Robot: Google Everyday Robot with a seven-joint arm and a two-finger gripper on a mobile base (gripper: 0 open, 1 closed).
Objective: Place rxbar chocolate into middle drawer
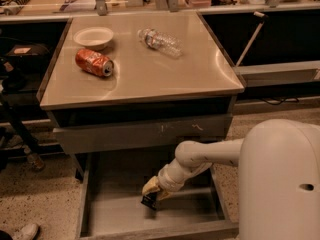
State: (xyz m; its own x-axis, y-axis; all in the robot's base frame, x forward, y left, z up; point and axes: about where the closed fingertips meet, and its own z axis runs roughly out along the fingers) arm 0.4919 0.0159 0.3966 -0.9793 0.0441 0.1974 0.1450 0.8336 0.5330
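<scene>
The robot's white body fills the lower right corner. The beige tabletop spreads across the upper half of the view. Below it the middle drawer stands pulled out, its smooth grey floor bare on the left side. Above this sits a taller closed drawer front with pale scratches. The white arm reaches from the body down and left into the open drawer. On the tabletop a clear plastic bottle lies on its side near the back, a dented red can lies near the left edge, and a small white bowl stands just behind the can. The gripper hangs inside the drawer, near its middle. Its yellowish fingers point downward, clamped on the chocolate bar. This small black bar sticks out below the fingertips, close over the drawer floor.
</scene>
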